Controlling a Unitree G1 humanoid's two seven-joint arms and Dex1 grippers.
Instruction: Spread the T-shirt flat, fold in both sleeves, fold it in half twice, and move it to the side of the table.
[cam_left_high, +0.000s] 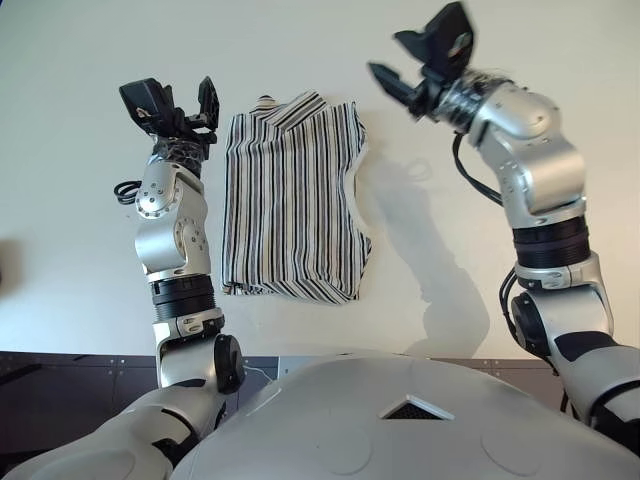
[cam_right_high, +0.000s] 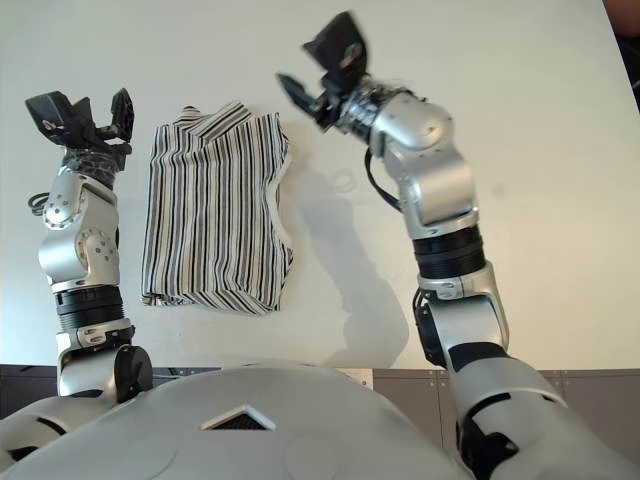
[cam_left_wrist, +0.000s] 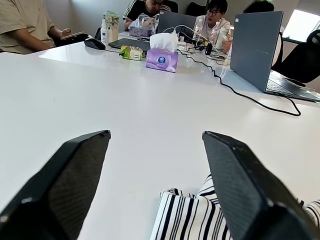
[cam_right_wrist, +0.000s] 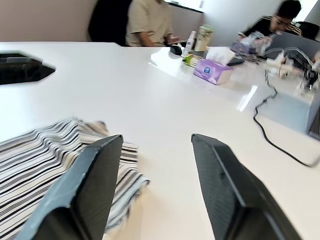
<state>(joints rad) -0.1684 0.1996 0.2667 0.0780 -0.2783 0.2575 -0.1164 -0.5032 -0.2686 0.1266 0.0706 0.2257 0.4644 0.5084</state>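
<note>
Left claw (cam_left_high: 182, 98) spread open, empty, at 10 o'clock of the black-and-white striped cotton T-shirt (cam_left_high: 290, 200). Right claw (cam_left_high: 390, 55) likewise agape, empty, at 2 o'clock. Shirt lies mid white table (cam_left_high: 80, 200), collar toward 12. Sleeves look tucked in; both halvings and the move aside seemingly remain. No legible writing on shirt.

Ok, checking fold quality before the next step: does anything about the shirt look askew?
Slightly. The T-shirt lies folded in a long strip on the table, but its edge on the robot's right is wavy, bulging at the far and near corners, and the collar pokes past the far edge. Nothing looks damaged.
</note>
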